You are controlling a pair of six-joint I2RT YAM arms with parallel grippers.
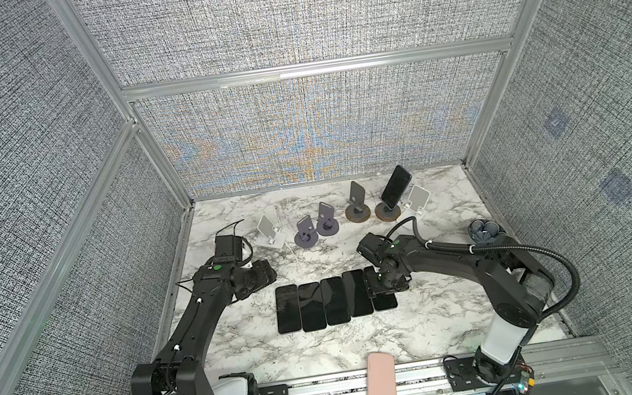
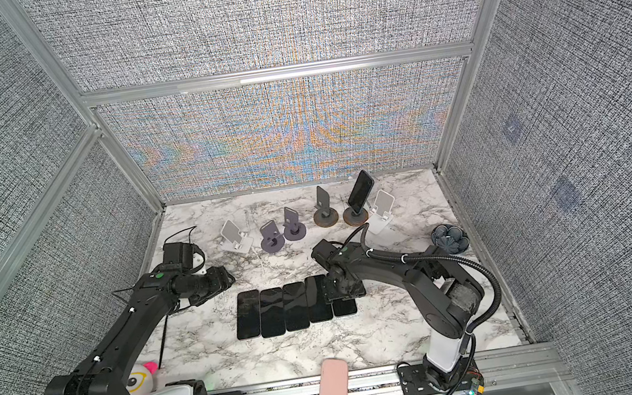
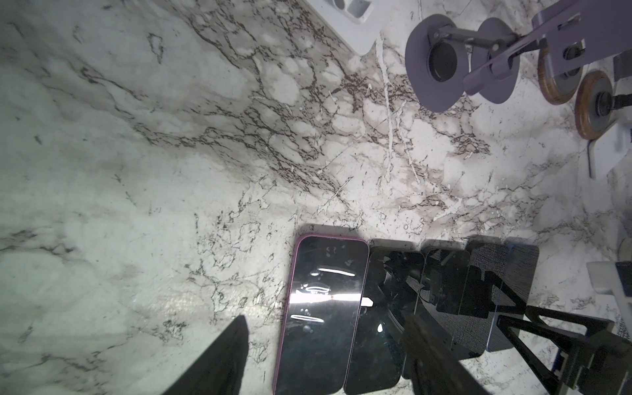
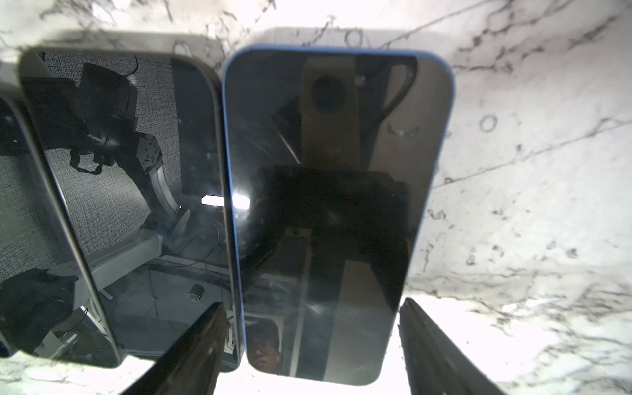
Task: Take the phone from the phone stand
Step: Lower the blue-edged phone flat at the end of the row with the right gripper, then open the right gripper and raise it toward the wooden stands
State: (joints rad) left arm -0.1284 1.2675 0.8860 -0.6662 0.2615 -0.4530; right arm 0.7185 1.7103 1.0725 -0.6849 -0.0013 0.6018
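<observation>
The blue-edged phone [image 4: 325, 205] is laid flat and screen-up on the marbled tabletop [image 1: 429, 325], at the right end of a row of phones [image 1: 323, 302] set edge to edge near the middle. Its screen is dark and glossy, and the rig overhead is mirrored in it. In both top views only its near end [image 1: 385, 302] is seen, the rest being covered by the right gripper [image 1: 381, 286].

The right arm is bent at the elbow and reached in from the right, with the wrist pitched steeply down over that phone. In the right wrist view the right gripper [image 4: 313, 304] is seen spread wider than the phone, one finger on each side, and nothing is clamped.

The left arm is stretched forward and low on the left. The left gripper [image 3: 326, 319] is held open and empty above the tabletop, by the purple-rimmed phone [image 3: 325, 307] at the row's left end.

At the back, another phone [image 1: 396, 187] is propped upright on a round-based stand [image 1: 388, 212], between a bare stand of the same kind [image 1: 357, 205] and a white stand [image 1: 417, 199].
</observation>
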